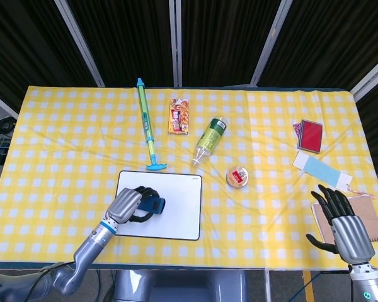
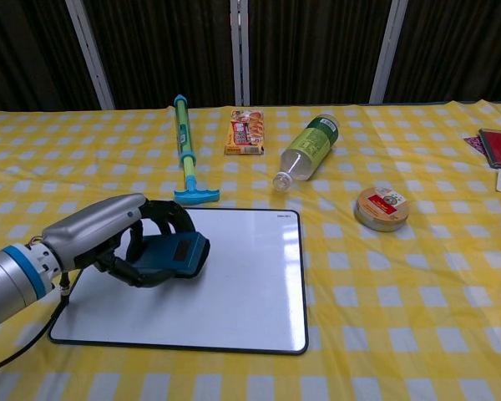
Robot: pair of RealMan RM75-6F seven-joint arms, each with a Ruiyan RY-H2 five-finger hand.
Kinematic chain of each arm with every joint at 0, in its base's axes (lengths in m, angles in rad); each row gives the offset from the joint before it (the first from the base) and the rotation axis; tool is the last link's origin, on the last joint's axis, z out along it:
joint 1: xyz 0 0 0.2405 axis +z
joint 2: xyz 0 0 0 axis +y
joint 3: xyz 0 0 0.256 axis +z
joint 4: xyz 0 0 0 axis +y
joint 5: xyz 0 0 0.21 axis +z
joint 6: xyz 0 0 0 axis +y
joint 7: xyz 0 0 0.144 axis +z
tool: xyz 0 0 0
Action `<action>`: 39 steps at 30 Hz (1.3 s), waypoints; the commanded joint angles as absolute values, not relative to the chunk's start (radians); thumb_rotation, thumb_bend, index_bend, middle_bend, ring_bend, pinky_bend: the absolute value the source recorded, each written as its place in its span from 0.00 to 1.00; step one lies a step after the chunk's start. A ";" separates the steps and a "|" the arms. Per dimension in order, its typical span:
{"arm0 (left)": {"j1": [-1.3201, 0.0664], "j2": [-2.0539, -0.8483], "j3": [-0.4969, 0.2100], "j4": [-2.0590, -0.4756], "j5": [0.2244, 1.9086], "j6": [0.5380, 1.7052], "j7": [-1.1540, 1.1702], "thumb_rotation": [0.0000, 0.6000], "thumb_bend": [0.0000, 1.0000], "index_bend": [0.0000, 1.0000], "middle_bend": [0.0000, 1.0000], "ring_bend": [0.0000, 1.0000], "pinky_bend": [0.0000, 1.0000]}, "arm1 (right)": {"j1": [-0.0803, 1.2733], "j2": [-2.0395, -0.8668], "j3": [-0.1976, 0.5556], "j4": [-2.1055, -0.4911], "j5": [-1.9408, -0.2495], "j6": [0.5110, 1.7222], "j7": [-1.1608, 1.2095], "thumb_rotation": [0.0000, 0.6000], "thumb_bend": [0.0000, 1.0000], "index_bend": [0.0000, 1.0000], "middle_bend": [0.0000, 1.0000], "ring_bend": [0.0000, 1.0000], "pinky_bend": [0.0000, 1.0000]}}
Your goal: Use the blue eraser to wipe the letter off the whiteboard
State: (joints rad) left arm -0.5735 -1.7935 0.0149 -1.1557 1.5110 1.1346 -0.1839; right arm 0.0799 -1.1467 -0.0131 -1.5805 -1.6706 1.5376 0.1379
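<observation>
One blue eraser [image 2: 174, 254] lies on the left half of the one whiteboard [image 2: 242, 284], lower left of frame, clasped by the left hand [image 2: 117, 238]. The right hand [image 1: 341, 217], lower right, holds nothing, fingers spread.

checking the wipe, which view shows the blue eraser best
The chest view: the blue eraser is large and side-on there, gripped by the left hand on the whiteboard. The head view shows only its small blue end past the fingers.
</observation>
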 commanded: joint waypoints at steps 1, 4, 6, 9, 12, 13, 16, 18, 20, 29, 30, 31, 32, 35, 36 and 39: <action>-0.562 -1.778 0.023 -1.128 1.522 1.145 -0.215 1.00 0.62 0.83 0.63 0.56 0.56 | 0.080 -1.149 -0.013 -1.581 -1.671 1.537 0.134 1.00 0.05 0.12 0.00 0.00 0.00; -0.554 -1.761 0.022 -1.112 1.532 1.163 -0.246 1.00 0.62 0.83 0.63 0.56 0.56 | 0.080 -1.150 -0.014 -1.581 -1.673 1.538 0.131 1.00 0.05 0.12 0.00 0.00 0.00; -0.553 -1.748 0.019 -1.103 1.541 1.176 -0.255 1.00 0.62 0.83 0.63 0.56 0.56 | 0.079 -1.149 -0.014 -1.582 -1.673 1.539 0.131 1.00 0.05 0.12 0.00 0.00 0.00; -0.556 -1.714 -0.003 -1.094 1.545 1.200 -0.273 1.00 0.62 0.83 0.63 0.56 0.56 | 0.079 -1.148 -0.015 -1.584 -1.676 1.542 0.134 1.00 0.05 0.12 0.00 0.00 0.00; -0.562 -1.699 -0.028 -1.110 1.533 1.200 -0.289 1.00 0.62 0.83 0.63 0.56 0.56 | 0.079 -1.148 -0.016 -1.585 -1.678 1.540 0.133 1.00 0.05 0.12 0.00 0.00 0.00; -0.566 -1.698 -0.034 -1.114 1.530 1.197 -0.288 1.00 0.63 0.83 0.63 0.56 0.56 | 0.079 -1.148 -0.016 -1.585 -1.678 1.539 0.132 1.00 0.05 0.12 0.00 0.00 0.00; -0.578 -1.705 -0.049 -1.124 1.522 1.184 -0.279 1.00 0.62 0.83 0.63 0.56 0.56 | 0.080 -1.148 -0.015 -1.586 -1.677 1.539 0.133 1.00 0.05 0.12 0.00 0.00 0.00; -0.584 -1.714 -0.055 -1.130 1.516 1.172 -0.273 1.00 0.62 0.83 0.63 0.56 0.56 | 0.079 -1.147 -0.015 -1.586 -1.675 1.540 0.135 1.00 0.05 0.12 0.00 0.00 0.00; -0.593 -1.734 -0.060 -1.131 1.510 1.157 -0.264 1.00 0.62 0.83 0.63 0.56 0.56 | 0.080 -1.145 -0.013 -1.585 -1.671 1.538 0.140 1.00 0.05 0.12 0.00 0.00 0.00; -0.639 -1.865 -0.091 -1.056 1.495 1.113 -0.242 1.00 0.62 0.83 0.63 0.56 0.56 | 0.087 -1.145 -0.009 -1.571 -1.654 1.520 0.165 1.00 0.05 0.12 0.00 0.00 0.00; -0.643 -1.883 -0.098 -1.039 1.493 1.116 -0.249 1.00 0.62 0.83 0.63 0.56 0.56 | 0.088 -1.145 -0.008 -1.570 -1.652 1.517 0.166 1.00 0.05 0.12 0.00 0.00 0.00; -0.645 -1.892 -0.103 -1.032 1.490 1.117 -0.253 1.00 0.62 0.83 0.63 0.56 0.56 | 0.088 -1.145 -0.008 -1.569 -1.650 1.515 0.167 1.00 0.05 0.12 0.00 0.00 0.00; -0.648 -1.901 -0.108 -1.024 1.487 1.115 -0.260 1.00 0.62 0.83 0.63 0.56 0.56 | 0.089 -1.146 -0.008 -1.568 -1.648 1.513 0.168 1.00 0.05 0.12 0.00 0.00 0.00; -0.654 -1.921 -0.127 -1.019 1.468 1.107 -0.284 1.00 0.62 0.83 0.63 0.56 0.56 | 0.091 -1.148 -0.008 -1.565 -1.645 1.508 0.168 1.00 0.05 0.12 0.00 0.00 0.00; -0.657 -1.927 -0.132 -1.016 1.463 1.102 -0.289 1.00 0.62 0.83 0.63 0.56 0.56 | 0.091 -1.148 -0.008 -1.564 -1.645 1.506 0.167 1.00 0.05 0.12 0.00 0.00 0.00; -0.663 -1.939 -0.135 -1.001 1.455 1.089 -0.297 1.00 0.62 0.83 0.63 0.56 0.56 | 0.092 -1.150 -0.010 -1.565 -1.647 1.505 0.162 1.00 0.05 0.12 0.00 0.00 0.00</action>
State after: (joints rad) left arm -0.6601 -1.9342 -0.1328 -1.0048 1.4597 1.0944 -0.2924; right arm 0.0915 -1.1501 -0.0095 -1.5646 -1.6472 1.5055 0.1625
